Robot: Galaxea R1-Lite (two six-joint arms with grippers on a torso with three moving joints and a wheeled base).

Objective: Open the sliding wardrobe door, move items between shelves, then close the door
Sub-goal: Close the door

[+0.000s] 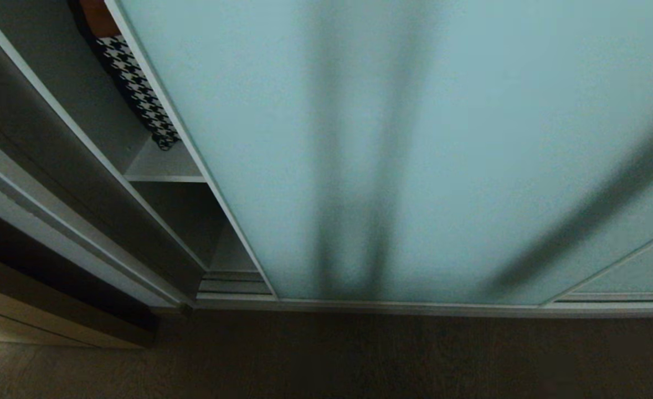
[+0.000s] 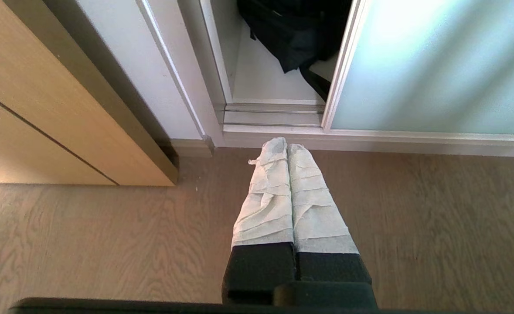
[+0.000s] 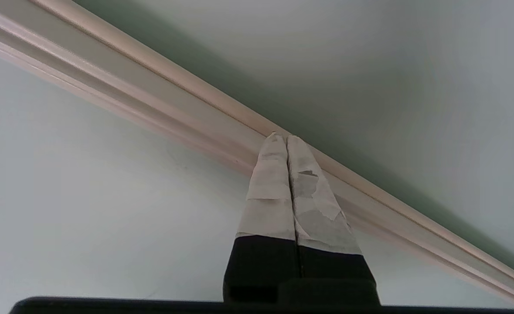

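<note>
The frosted door (image 1: 415,149) fills most of the head view, with a narrow gap open at its left edge. Through that gap show pale shelves (image 1: 163,166) and a houndstooth cloth (image 1: 138,94) on the upper one. In the left wrist view a black garment (image 2: 291,39) lies on a low shelf just inside the gap.

The right claw (image 3: 281,138) is clenched and empty, its taped tips at or touching a metal frame bar (image 3: 187,113) of the door; the bar runs slantwise across its view. This arm looks nearer the work, and the bar is likely its pushing point.

The left claw (image 2: 286,144) is clenched, empty, parked above the floor (image 2: 86,240), pointing toward the door track (image 2: 274,114).
</note>
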